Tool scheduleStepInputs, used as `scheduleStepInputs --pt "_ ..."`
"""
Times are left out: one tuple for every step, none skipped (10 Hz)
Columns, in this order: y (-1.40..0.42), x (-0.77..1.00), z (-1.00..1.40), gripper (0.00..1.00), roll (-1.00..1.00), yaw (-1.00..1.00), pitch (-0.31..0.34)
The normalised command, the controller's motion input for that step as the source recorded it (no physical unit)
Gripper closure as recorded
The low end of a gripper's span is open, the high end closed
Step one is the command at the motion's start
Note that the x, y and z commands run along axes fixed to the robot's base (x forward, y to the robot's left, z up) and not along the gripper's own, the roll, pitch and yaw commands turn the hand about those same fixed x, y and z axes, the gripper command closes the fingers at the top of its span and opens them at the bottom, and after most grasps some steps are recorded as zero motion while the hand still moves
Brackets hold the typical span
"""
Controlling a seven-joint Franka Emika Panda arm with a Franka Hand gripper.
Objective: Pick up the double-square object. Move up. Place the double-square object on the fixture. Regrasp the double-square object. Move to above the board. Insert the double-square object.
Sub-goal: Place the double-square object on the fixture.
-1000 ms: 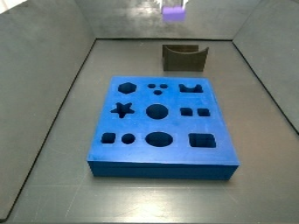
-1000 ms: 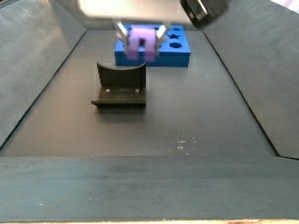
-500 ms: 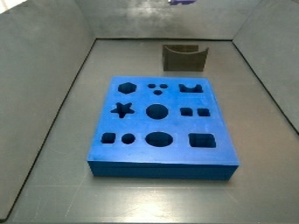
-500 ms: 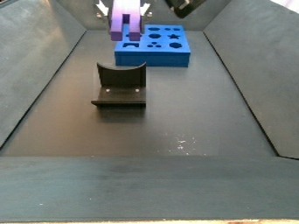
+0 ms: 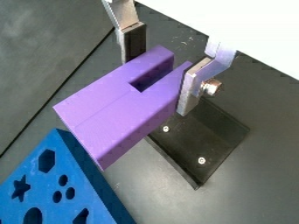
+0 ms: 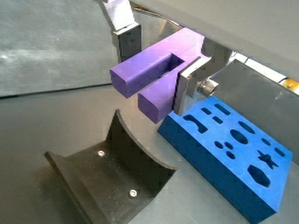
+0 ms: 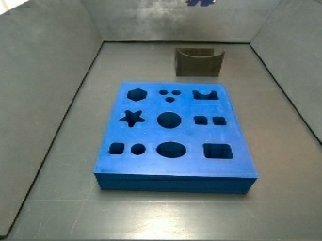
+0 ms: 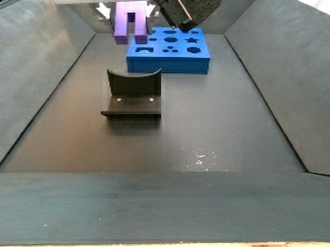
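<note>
My gripper (image 5: pixel 163 63) is shut on the light-purple double-square object (image 5: pixel 121 111), with its silver fingers (image 5: pixel 197 86) on either side of the block. Both also show in a wrist view, the gripper (image 6: pixel 156 66) and the object (image 6: pixel 152 72). In a side view the object (image 8: pixel 130 21) hangs high above the floor, up and back from the dark olive-grey fixture (image 8: pixel 131 95), which is empty. In a side view only a sliver of the object (image 7: pixel 195 3) shows at the top edge, above the fixture (image 7: pixel 198 62). The blue board (image 7: pixel 172 135) lies flat on the floor, its cut-outs empty.
Grey walls (image 7: pixel 51 75) enclose the dark floor (image 8: pixel 194 154) on three sides. The board (image 8: pixel 171 50) lies beyond the fixture in a side view. Under the gripper, the fixture (image 6: pixel 111 175) and the board's edge (image 6: pixel 233 149) show in a wrist view.
The gripper has risen a little with the double-square object in it, from a place already high above the floor.
</note>
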Motion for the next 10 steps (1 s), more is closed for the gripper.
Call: scheduleStepInputs --pt "0.08 0.12 -1.00 1.00 -1.00 -0.18 -0.057" --pt "0.09 0.13 -1.00 1.00 -1.00 -0.17 -0.046" --pt "0.09 0.15 -1.00 1.00 -1.00 -0.15 -0.021" --pt "0.10 0.16 -1.00 1.00 -1.00 -0.15 -0.012" --pt "0.11 0.17 -1.00 1.00 -0.96 -0.14 -0.009" --pt "0.12 0.18 -1.00 1.00 -0.75 -0.11 -0.001" --pt "0.13 0.19 -1.00 1.00 -0.60 -0.09 0.006" --pt "0.13 0.20 -1.00 1.00 -0.48 -0.08 0.015" --pt "0.11 0.17 -0.81 1.00 -0.29 -0.07 0.034" --pt "0.08 0.14 -0.61 1.00 -0.21 -0.07 0.039"
